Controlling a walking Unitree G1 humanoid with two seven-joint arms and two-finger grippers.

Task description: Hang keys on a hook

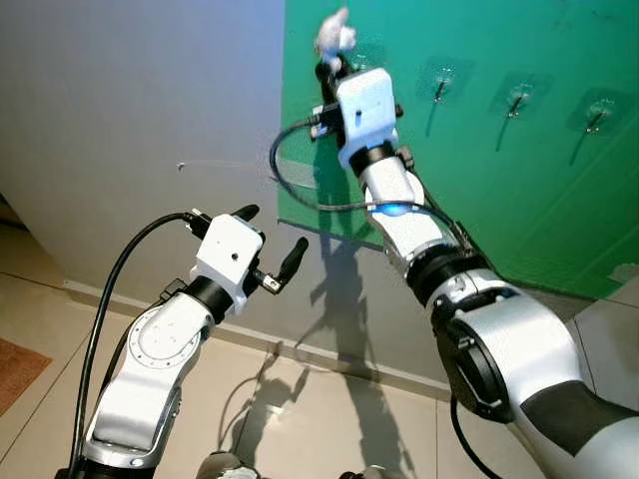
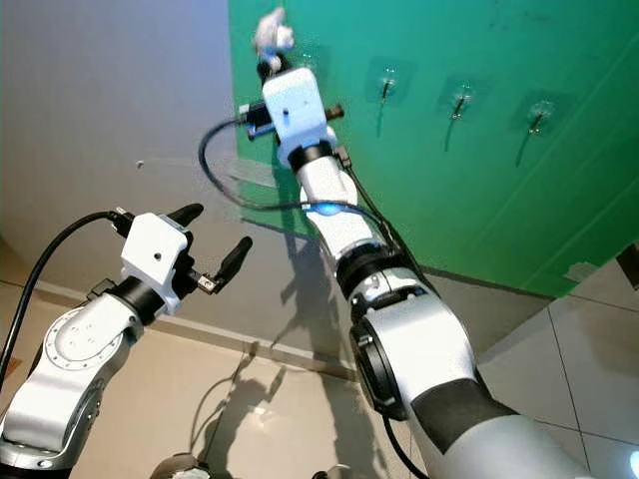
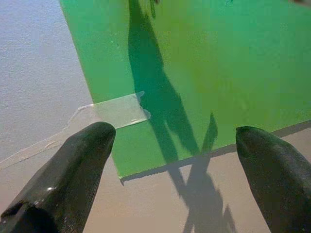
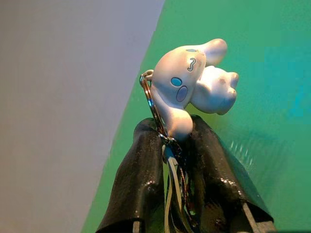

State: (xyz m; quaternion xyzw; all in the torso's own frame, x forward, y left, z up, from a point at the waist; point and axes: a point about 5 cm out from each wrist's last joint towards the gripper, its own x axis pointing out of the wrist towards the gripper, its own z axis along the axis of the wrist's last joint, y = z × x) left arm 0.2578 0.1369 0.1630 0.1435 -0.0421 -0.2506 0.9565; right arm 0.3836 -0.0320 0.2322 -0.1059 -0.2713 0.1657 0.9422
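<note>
Keys raised to the green board (image 1: 519,190), not yet hooked.
Right gripper (image 4: 177,145) pinches the keys (image 4: 194,85) by the ring, white charm upward, near the leftmost hook (image 1: 439,88); left gripper (image 1: 268,242) idle, fingers spread, low.

Charm: the white glossy plastic puppy figure (image 4: 194,82) just above the tips of the right pincer (image 4: 177,145) looks smooth and moulded, with painted blue eyes.
Ring: the thin metal key ring (image 4: 147,92) beside the figure is shiny.
Fingers: the black fingers (image 4: 138,179) have a slightly rough, semi-gloss rubbery skin.
Board: the matt green sheet (image 1: 519,200) beyond the right pincer looks like paper.
Tape: the clear glossy tape strip (image 3: 114,112) ahead of the left pincer (image 3: 175,155) is wrinkled.
Hooks: the clear plastic hook pads (image 1: 439,80) on the sheet gleam.
Arms: the silver arm shells (image 1: 509,339) are smooth, satin plastic or metal.
</note>
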